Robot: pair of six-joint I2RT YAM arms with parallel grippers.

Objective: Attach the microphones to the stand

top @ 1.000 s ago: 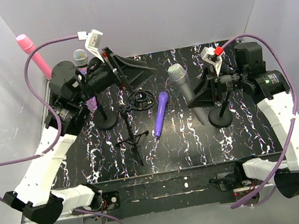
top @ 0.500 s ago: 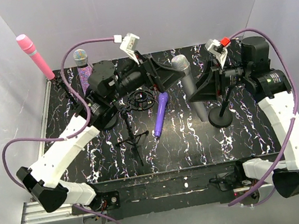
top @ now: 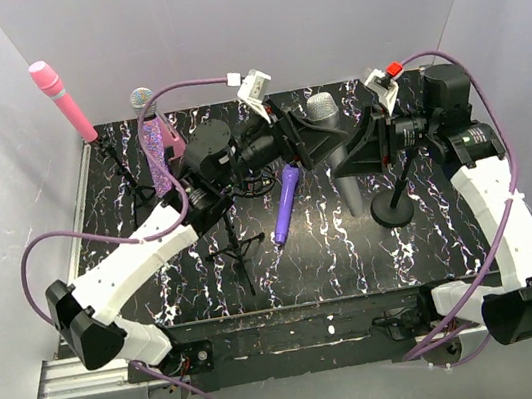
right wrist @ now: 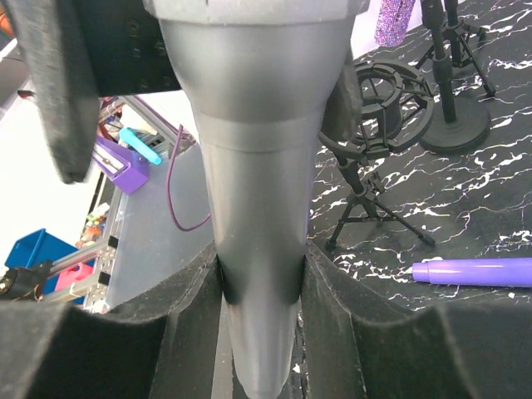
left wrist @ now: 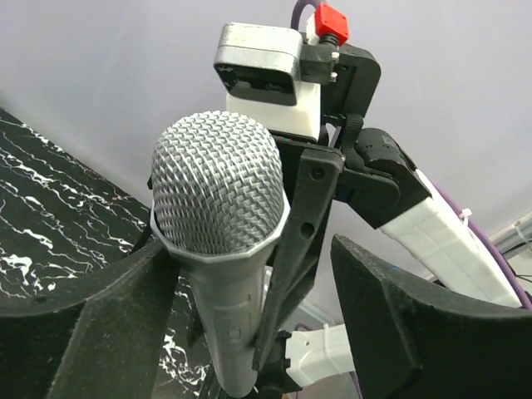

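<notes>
My right gripper (right wrist: 262, 274) squeezes the smooth round body of the silver-grey microphone (right wrist: 259, 191), holding it up above the black streaky table (top: 335, 249); my left gripper (left wrist: 249, 249) stands open just below its bumpy mesh ball.

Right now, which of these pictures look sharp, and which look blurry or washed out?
Top external: even light, sharp throughout. Left wrist: the silver-grey microphone shows crisp mesh. Right wrist: its body looms close and slightly soft, with a bright washed-out patch at left.
</notes>
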